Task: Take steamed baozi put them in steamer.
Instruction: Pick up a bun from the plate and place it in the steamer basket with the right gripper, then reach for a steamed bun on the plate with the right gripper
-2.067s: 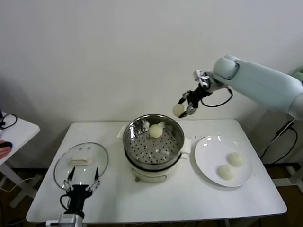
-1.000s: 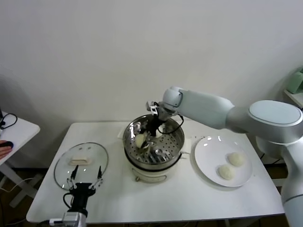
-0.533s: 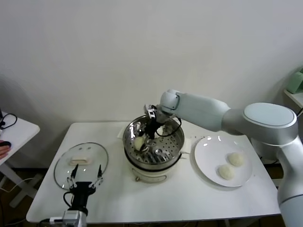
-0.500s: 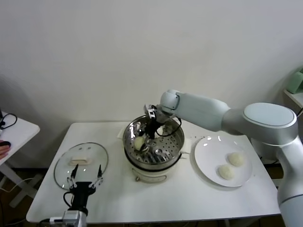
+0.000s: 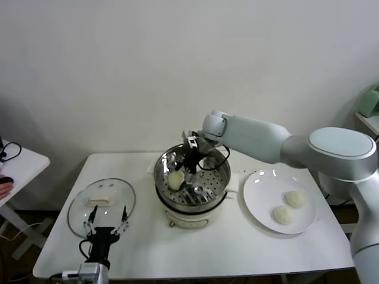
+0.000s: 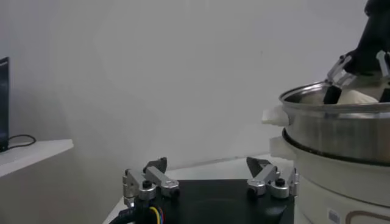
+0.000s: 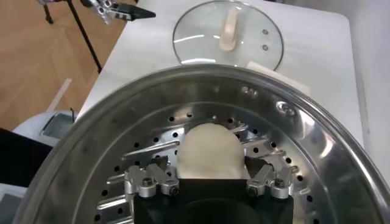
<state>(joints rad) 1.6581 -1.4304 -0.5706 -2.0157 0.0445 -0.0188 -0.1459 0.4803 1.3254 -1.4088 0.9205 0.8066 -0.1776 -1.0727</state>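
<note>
Inside steamer [image 7: 341, 152], baozi [image 7: 209, 150] sits between right claw's [image 7: 210, 182] spread fingers.

Right gripper [image 7: 210, 182] carried baozi [image 5: 176, 180] into steamer [image 5: 220, 180]; fingers now spread wide, bun resting on perforated floor.

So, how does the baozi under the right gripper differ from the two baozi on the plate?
The baozi under the right gripper lies in the steamer, on its perforated bottom; the two baozi on the plate lie on the flat white plate. The first sits between the open fingers of the right gripper; the two on the plate have no gripper near them. All three are round and cream-white.
</note>
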